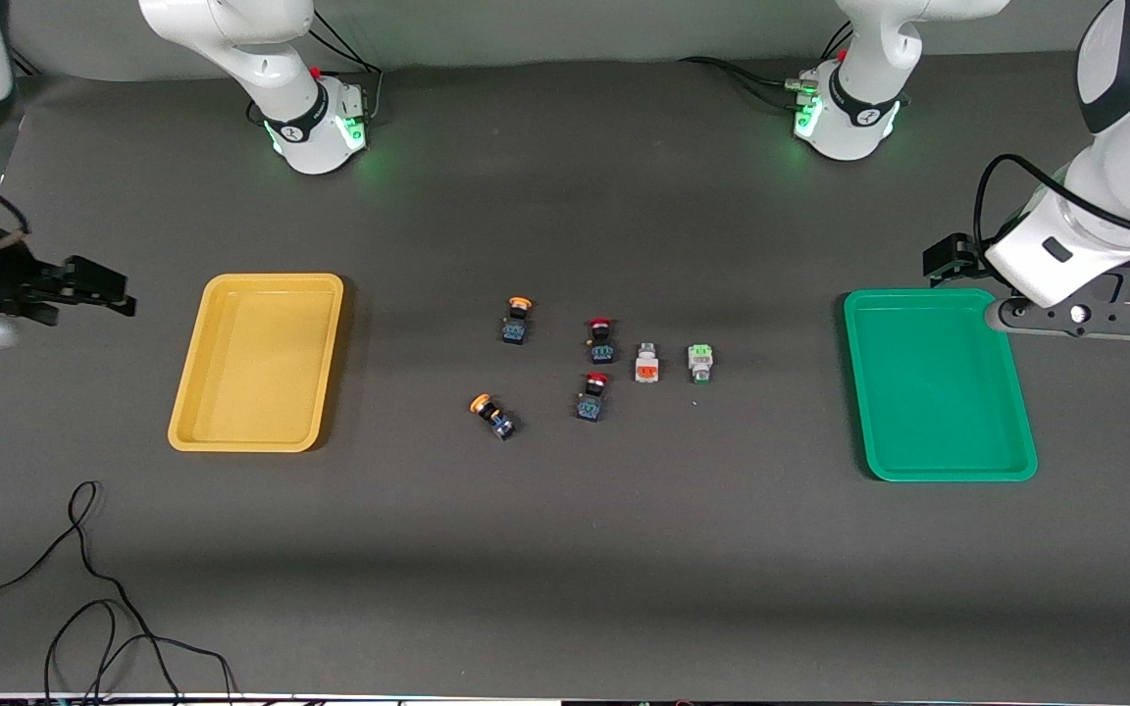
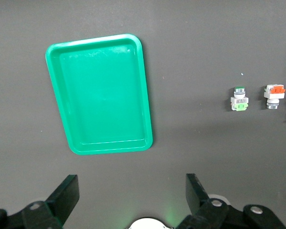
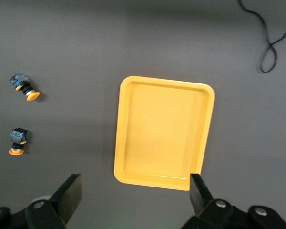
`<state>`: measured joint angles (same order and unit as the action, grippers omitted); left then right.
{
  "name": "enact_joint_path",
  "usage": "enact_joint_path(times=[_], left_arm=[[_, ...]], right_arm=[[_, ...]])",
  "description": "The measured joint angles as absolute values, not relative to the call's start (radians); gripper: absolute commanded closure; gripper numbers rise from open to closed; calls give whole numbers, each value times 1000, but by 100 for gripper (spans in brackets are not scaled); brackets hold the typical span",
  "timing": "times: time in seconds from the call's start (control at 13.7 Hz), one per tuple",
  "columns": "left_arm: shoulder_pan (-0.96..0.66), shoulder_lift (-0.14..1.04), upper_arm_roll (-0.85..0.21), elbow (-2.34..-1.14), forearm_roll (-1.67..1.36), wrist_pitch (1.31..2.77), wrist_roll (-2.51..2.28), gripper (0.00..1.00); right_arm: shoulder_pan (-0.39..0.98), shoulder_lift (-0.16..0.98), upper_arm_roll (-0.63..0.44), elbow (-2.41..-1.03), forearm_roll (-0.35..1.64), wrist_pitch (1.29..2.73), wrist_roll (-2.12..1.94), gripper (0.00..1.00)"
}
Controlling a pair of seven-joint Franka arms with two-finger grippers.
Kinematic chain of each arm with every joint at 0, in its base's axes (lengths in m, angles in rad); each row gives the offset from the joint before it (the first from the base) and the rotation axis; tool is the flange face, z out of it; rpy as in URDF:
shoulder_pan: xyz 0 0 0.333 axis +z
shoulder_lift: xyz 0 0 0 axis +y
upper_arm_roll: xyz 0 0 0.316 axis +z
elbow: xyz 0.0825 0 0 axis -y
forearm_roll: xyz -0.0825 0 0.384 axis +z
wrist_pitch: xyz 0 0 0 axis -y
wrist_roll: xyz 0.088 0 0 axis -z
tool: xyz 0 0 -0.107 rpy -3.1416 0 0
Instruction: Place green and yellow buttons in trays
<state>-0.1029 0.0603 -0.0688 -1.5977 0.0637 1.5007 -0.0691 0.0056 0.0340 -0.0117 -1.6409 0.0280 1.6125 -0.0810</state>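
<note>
Dark table (image 1: 565,549) — buttons (image 1: 701,362) midway, well apart from both tools (image 2: 131,188).

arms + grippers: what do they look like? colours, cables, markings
Both arms are glossy white with dark grey-black joint bands. Their round bases glow green and carry black cables. The left gripper and right gripper have black fingers on black bodies with silver screws. A black cable loops along the left arm's wrist. No sleeves.
</note>
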Motion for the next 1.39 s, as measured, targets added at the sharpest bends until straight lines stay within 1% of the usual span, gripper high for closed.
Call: enact_joint_path(times=[0.15, 0.36, 0.8, 0.95, 1.02, 1.17, 1.39], left_arm=[[-103, 60, -68, -1598, 64, 1501, -69, 0], [-103, 61, -67, -1598, 64, 1502, -69, 0], [-104, 61, -65, -1598, 63, 1504, -69, 0], [-104, 63, -65, -1598, 63, 1504, -51, 0], [-104, 65, -65, -1598, 63, 1504, -39, 0], [-104, 70, -62, -1598, 62, 1504, -32, 0], [-103, 78, -60, -1598, 25, 1504, -30, 0]], right_arm=[[71, 36, -10, -1678, 28, 1639, -2, 0], [212, 41, -7, -1750, 32, 1698, 194, 0], [577, 47, -4, -1870, 40, 1886, 685, 0], [671, 47, -4, -1900, 40, 1936, 803, 0], [699, 48, -4, -1911, 40, 1949, 828, 0], [713, 48, -5, -1945, 40, 1990, 835, 0], [726, 54, -6, -2072, 39, 2156, 835, 0]])
